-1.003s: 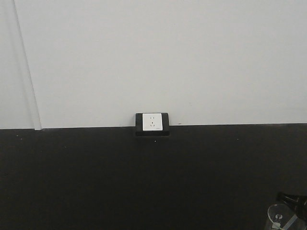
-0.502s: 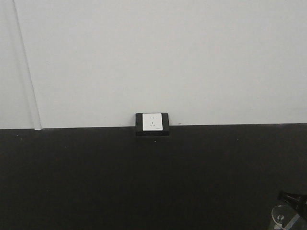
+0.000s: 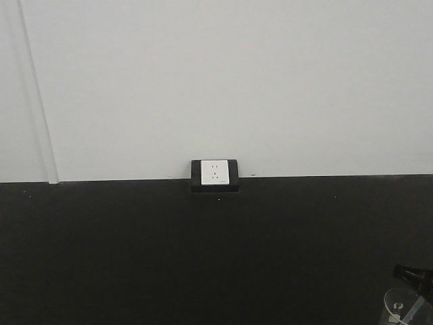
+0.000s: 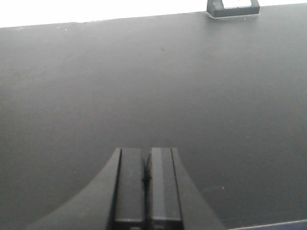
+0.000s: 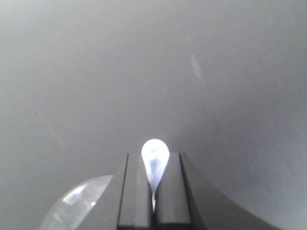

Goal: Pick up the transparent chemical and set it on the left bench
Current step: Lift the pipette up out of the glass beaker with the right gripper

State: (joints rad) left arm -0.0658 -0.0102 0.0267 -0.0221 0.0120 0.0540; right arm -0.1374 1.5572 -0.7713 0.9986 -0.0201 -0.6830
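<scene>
transparent chemical (image 3: 406,308) stirrer (image 5: 154,159) pinched between right fingers (image 5: 136,191)

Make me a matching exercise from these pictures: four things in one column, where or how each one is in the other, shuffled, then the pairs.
1 wall socket
2 left gripper
3 right gripper
4 transparent chemical

A clear glass, at the front view's bottom edge
B shut, nothing held
C white, at the benchtop's back edge
D pale stirrer between its fingers

Pairs: 1-C, 2-B, 3-D, 4-A
</scene>
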